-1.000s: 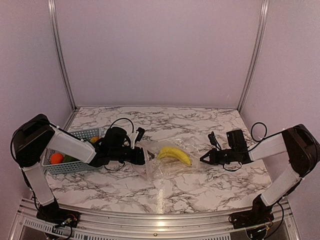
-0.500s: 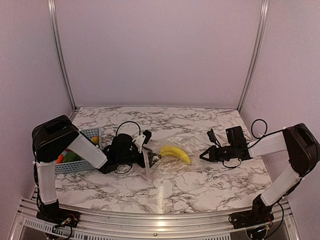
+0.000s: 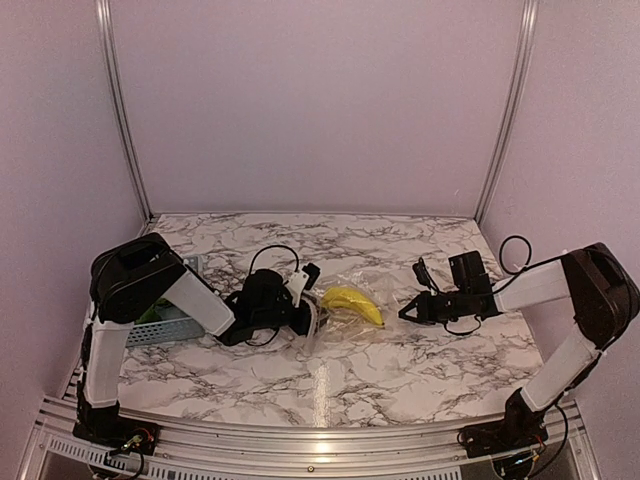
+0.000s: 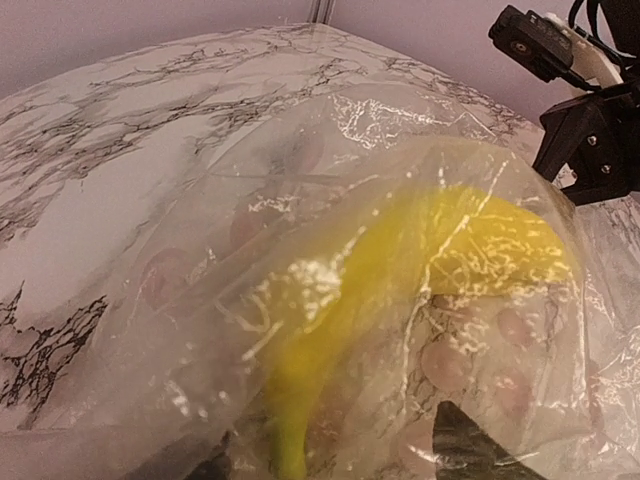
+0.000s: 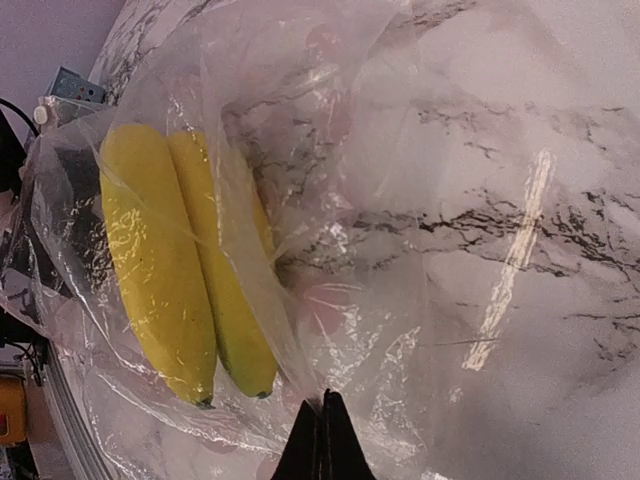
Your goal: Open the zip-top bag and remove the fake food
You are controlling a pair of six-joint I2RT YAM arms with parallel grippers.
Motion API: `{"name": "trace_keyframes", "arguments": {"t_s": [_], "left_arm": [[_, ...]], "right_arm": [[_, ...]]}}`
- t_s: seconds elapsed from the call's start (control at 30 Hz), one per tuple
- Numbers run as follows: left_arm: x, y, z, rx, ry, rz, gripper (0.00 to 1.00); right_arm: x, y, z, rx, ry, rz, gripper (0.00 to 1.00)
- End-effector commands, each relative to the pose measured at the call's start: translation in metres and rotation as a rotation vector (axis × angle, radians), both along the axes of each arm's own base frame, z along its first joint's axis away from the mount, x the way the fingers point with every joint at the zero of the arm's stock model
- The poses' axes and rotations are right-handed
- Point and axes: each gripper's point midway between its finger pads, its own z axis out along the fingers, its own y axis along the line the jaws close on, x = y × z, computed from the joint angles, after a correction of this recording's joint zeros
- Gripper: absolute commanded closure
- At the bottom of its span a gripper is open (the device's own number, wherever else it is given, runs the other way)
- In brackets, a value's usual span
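The zip-top bag (image 3: 345, 312) lies crumpled in the middle of the marble table, with the yellow banana (image 3: 352, 303) inside it. My left gripper (image 3: 310, 320) is at the bag's left end. In the left wrist view its fingers (image 4: 470, 448) stand apart with the bag film (image 4: 250, 230) and the stem end of the banana (image 4: 430, 260) between them. My right gripper (image 3: 408, 312) is shut on the bag's right edge. In the right wrist view it (image 5: 323, 425) pinches clear film (image 5: 420, 200) just beside the banana's tip (image 5: 160, 260). The other toy foods are mostly hidden.
A light blue slatted basket (image 3: 160, 328) stands at the left, largely hidden behind my left arm. Metal posts and walls close off the back and sides. My right arm's cable loops near the right wall (image 3: 512, 255).
My left arm has swung right, away from the basket, and pushed its gripper into the bag's left end. The bag has bunched up to the right. My right gripper keeps its pinch.
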Motion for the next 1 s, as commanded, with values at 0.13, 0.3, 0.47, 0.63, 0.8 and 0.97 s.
{"name": "trace_keyframes", "arguments": {"t_s": [0.13, 0.3, 0.47, 0.63, 0.8, 0.97], "left_arm": [[-0.001, -0.004, -0.018, 0.057, 0.008, -0.015, 0.57], [-0.003, 0.008, 0.0, 0.054, 0.026, 0.022, 0.8], [-0.007, 0.026, 0.027, 0.061, 0.038, 0.075, 0.96], [-0.016, 0.046, 0.048, 0.073, 0.052, 0.104, 1.0], [-0.017, 0.069, 0.058, 0.165, 0.091, 0.187, 1.0], [-0.024, 0.103, 0.063, 0.261, 0.135, 0.286, 1.0]], "right_arm": [[0.009, 0.0, 0.004, -0.006, -0.02, -0.008, 1.0], [0.01, -0.005, 0.004, 0.0, -0.025, -0.044, 1.0], [0.015, -0.012, 0.006, -0.006, -0.039, -0.098, 1.0], [0.019, -0.02, 0.01, -0.008, -0.057, -0.148, 1.0], [0.026, -0.028, 0.018, 0.006, -0.08, -0.204, 1.0], [0.033, -0.042, 0.028, 0.006, -0.109, -0.279, 1.0]]}}
